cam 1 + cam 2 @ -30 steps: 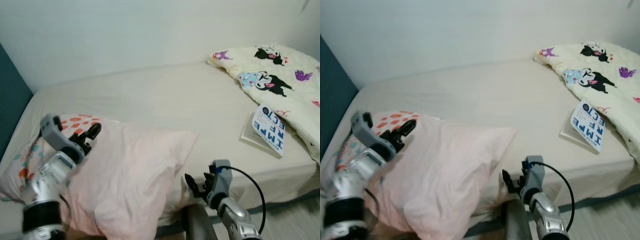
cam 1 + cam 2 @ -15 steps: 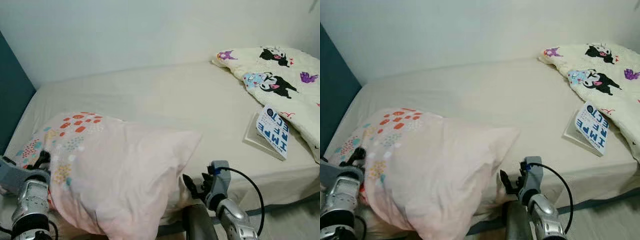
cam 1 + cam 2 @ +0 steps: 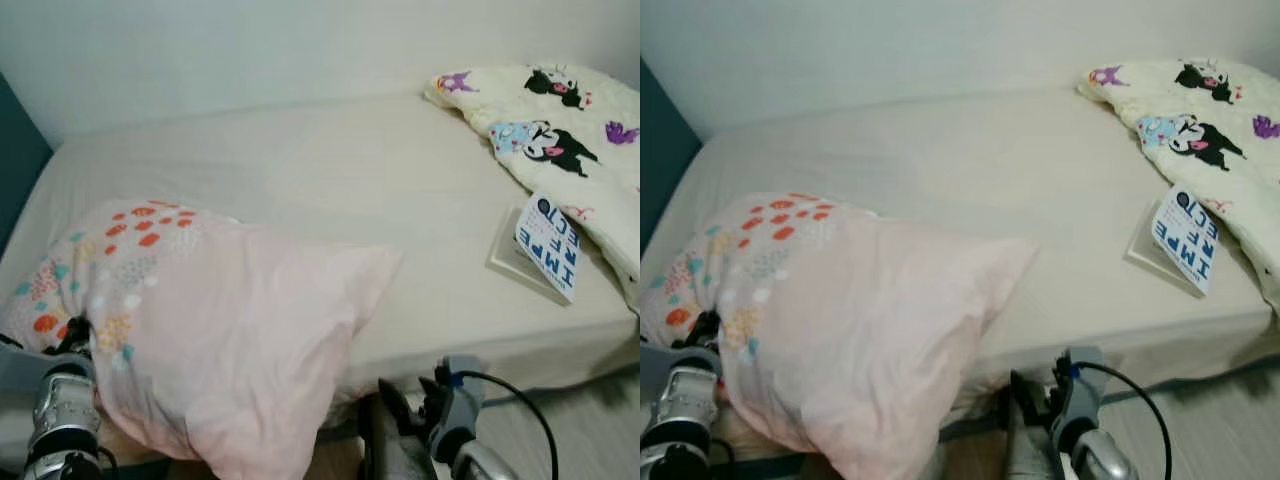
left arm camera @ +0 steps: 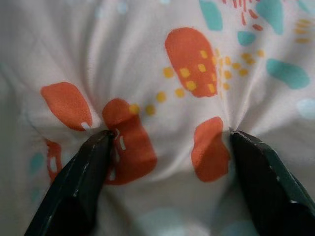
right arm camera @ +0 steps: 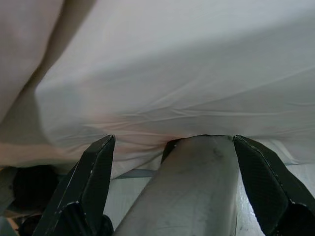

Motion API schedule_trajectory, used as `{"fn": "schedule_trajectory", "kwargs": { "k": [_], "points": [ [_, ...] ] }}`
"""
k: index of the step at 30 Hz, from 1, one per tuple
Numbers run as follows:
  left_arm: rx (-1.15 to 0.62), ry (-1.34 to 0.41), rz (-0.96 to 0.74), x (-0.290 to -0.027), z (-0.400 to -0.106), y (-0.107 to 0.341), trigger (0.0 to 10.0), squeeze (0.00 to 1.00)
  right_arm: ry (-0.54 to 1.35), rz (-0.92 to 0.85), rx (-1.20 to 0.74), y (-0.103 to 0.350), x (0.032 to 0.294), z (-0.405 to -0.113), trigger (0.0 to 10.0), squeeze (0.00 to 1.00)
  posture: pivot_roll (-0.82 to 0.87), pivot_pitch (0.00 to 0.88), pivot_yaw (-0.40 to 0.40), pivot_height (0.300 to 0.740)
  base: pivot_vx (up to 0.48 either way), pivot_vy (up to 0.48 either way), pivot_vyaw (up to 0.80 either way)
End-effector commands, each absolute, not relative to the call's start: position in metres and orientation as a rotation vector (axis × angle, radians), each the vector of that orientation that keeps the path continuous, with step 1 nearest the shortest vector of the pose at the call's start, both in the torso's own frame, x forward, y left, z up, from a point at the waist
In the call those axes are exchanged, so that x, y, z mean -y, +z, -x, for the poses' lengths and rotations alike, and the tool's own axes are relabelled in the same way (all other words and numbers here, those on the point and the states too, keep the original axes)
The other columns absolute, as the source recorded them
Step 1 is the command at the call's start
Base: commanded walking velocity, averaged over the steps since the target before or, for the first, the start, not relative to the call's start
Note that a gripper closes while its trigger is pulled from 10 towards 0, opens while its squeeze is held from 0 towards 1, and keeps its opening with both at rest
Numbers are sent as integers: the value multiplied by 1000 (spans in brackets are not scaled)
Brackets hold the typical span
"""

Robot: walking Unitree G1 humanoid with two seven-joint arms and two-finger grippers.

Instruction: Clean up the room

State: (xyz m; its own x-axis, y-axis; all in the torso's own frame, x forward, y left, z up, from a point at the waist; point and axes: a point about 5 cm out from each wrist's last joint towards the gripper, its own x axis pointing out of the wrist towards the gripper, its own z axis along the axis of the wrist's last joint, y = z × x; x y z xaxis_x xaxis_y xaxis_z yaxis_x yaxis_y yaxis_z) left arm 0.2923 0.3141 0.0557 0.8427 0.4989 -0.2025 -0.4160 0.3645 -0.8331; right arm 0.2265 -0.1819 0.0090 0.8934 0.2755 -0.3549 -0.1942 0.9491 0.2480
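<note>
While the left claw (image 4: 167, 147) sits spread, fingertips pressed into the patterned pillow (image 3: 100, 260) at the bed's (image 3: 330, 190) near-left corner, nothing is gripped. Best bet: pinch a fold firmly, lift, don't drag. Pink part is the same pillow (image 3: 250, 350). Right claw (image 5: 172, 162) hangs released below the mattress edge. Book (image 3: 545, 250) lies far right.

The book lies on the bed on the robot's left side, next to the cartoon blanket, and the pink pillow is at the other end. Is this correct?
Not quite. The book lies on the bed on the robot's right side, next to the cartoon blanket; the left eye view shows it. The pink pillow is at the other end, as you say.
</note>
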Motion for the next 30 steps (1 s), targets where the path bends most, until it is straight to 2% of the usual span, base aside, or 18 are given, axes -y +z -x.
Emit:
{"fn": "schedule_trajectory", "kwargs": {
  "k": [1, 2, 3, 4, 8, 9, 10, 11, 12, 13, 14, 17, 19, 25, 26, 28, 29, 30],
  "points": [
    [152, 393, 1220, -291, -306, 59, 10000, 0, 250, -218, -413, 9, 179, -222, 10000, 0, -207, 302, -30, 581, 0, 0, 0],
    [193, 288, 1284, -281, -312, 65, 10000, 0, 251, -217, -418, 9, 179, -221, 10000, 0, -210, 305, -32, 581, 0, 0, 0],
    [193, 288, 1284, -281, -312, 65, 10000, 0, 251, -217, -418, 9, 179, -221, 10000, 0, -210, 305, -32, 581, 0, 0, 0],
    [204, 207, 1313, -271, -316, 68, 10000, 0, 251, -217, -421, 10, 179, -220, 10000, 0, -213, 307, -33, 581, 0, 0, 0],
    [192, 121, 1325, -256, -320, 68, 10000, 0, 249, -216, -425, 12, 179, -219, 10000, 0, -221, 305, -33, 581, 0, 0, 0],
    [191, 77, 1329, -249, -322, 68, 7804, 0, 246, -214, -428, 13, 179, -218, 10000, 0, -224, 300, -32, 581, 0, 0, 0],
    [193, 49, 1332, -244, -323, 68, 7804, 0, 244, -212, -430, 13, 180, -218, 10000, 0, -224, 300, -32, 581, 0, 0, 0],
    [193, 23, 1340, -240, -324, 68, 4235, 0, 242, -211, -431, 14, 180, -218, 10000, 0, -225, 299, -32, 581, 0, 0, 0],
    [193, 23, 1340, -240, -324, 68, 4235, 0, 242, -211, -431, 14, 180, -218, 10000, 0, -225, 299, -32, 581, 0, 0, 0],
    [194, -18, 1343, -234, -325, 70, 2824, 0, 241, -210, -433, 14, 180, -219, 10000, 0, -227, 297, -31, 581, 0, 0, 0],
    [200, -157, 1337, -221, -328, 77, 0, 0, 236, -207, -435, 15, 181, -220, 10000, 0, -227, 287, -28, 581, 0, 0, 0],
    [204, -205, 1334, -216, -330, 80, 0, 0, 234, -206, -435, 15, 182, -221, 10000, 0, -227, 285, -27, 581, 0, 0, 0],
    [231, -297, 1326, -211, -335, 92, 0, 0, 232, -203, -435, 16, 182, -223, 10000, 0, -224, 273, -24, 581, 0, 0, 0],
    [268, -356, 1317, -211, -341, 105, 0, 0, 230, -203, -435, 16, 182, -225, 10000, 0, -221, 270, -20, 581, 0, 0, 0],
    [304, -428, 1320, -210, -346, 119, 0, 0, 226, -204, -435, 16, 182, -228, 10000, 0, -217, 259, -14, 581, 0, 0, 0],
    [304, -428, 1320, -210, -346, 119, 0, 0, 226, -204, -435, 16, 182, -228, 10000, 0, -217, 259, -14, 581, 0, 0, 0],
    [328, -519, 1321, -206, -349, 131, 0, 0, 223, -204, -436, 15, 182, -230, 10000, 0, -216, 251, -11, 581, 0, 0, 0],
    [328, -519, 1321, -206, -349, 131, 0, 0, 223, -204, -436, 15, 182, -230, 10000, 0, -216, 251, -11, 581, 0, 0, 0]
  ]
}}
